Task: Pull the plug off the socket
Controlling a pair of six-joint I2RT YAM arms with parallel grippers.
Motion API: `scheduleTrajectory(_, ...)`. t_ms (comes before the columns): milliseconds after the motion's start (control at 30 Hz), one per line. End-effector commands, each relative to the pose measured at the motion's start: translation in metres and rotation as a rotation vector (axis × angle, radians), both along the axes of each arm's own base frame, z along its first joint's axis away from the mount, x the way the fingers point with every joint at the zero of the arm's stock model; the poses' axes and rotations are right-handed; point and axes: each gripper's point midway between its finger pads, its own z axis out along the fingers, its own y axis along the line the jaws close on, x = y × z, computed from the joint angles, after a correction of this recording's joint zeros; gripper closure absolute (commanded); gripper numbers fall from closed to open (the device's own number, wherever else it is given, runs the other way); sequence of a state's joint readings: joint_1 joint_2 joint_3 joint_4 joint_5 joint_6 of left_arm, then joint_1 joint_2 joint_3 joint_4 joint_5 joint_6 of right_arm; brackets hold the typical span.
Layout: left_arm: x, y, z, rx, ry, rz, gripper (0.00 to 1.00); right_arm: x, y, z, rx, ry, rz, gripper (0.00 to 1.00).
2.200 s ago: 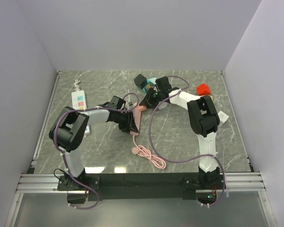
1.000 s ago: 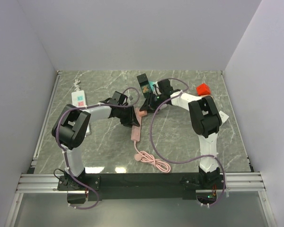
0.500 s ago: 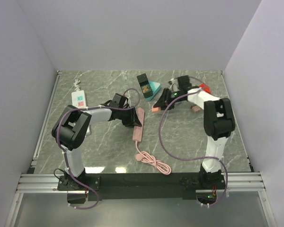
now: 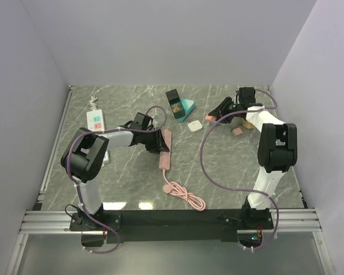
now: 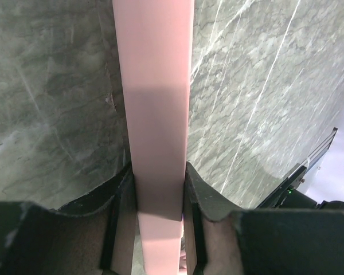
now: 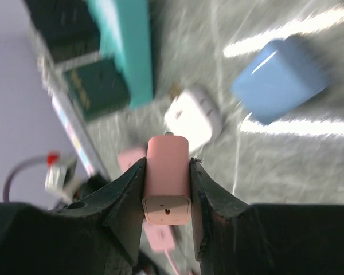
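Note:
The socket is a long pink power strip [image 4: 166,150] lying on the marble table, its pink cord [image 4: 186,195] coiled toward the front. My left gripper [image 4: 159,141] is shut on the strip's middle; in the left wrist view the strip [image 5: 156,114] runs straight up between the two pads. The pink plug [image 4: 210,117] is off the strip and hangs above the table at the back right, apart from the strip, with my right gripper [image 4: 214,116] shut on it. In the right wrist view the plug [image 6: 167,177] sits squarely between the fingers [image 6: 129,189].
A white power strip [image 4: 96,120] lies at the left. A teal box [image 4: 186,106] with a black device [image 4: 174,105] stands at the back centre. A white adapter [image 4: 195,126] and a small pink block [image 4: 237,131] lie near the right arm. A blue adapter [image 6: 281,78] shows in the right wrist view.
The right gripper has carried the pink plug away from the strip, toward the back right. The left gripper has stayed shut on the strip, which shifted slightly.

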State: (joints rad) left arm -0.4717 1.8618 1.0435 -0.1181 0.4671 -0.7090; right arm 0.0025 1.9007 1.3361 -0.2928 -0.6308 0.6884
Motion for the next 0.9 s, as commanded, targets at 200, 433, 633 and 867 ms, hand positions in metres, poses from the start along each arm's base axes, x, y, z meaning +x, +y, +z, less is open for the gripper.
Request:
scheduleTrajectory(200,0.003,0.009,0.010,0.051,-0.027,-0.001,0.99,0.067,-0.034,-0.018,-0.095,-0.001,-0.277,0.61)
scheduleTrajectory(433,0.002,0.009,0.017,0.036,-0.040,-0.002,0.99,0.067,-0.065,-0.009,-0.154,0.007,-0.364,0.17)
scheduleTrajectory(633,0.006,0.006,0.018,0.028,-0.037,-0.005,0.99,0.048,-0.075,0.053,-0.207,-0.131,-0.359,0.14)
scheduleTrajectory(867,0.014,-0.025,0.026,-0.100,-0.024,-0.037,0.99,0.013,-0.066,0.084,-0.197,-0.186,-0.303,0.14)
